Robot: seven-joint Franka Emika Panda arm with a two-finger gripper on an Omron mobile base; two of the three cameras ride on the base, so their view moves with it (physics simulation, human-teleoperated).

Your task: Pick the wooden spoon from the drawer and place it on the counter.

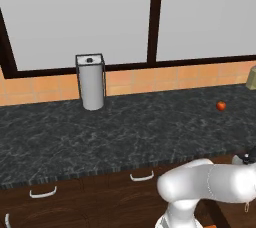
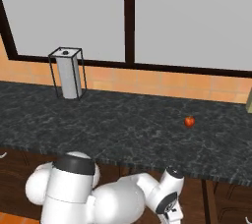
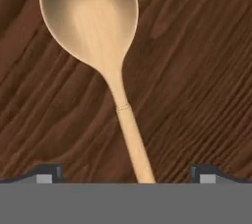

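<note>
Gripper (image 3: 126,176) spread wide over the spoon (image 3: 96,36) in the drawer (image 3: 197,85)

The spoon lay on the dark wood drawer floor, bowl away from the hand, its handle running back between the two fingertips (image 3: 48,173), which stood apart on either side without touching it. On the counter (image 1: 125,132) a red fruit (image 1: 221,105) sat toward the right end, and a towel roll (image 1: 91,83) stood at the back edge on the left
</note>
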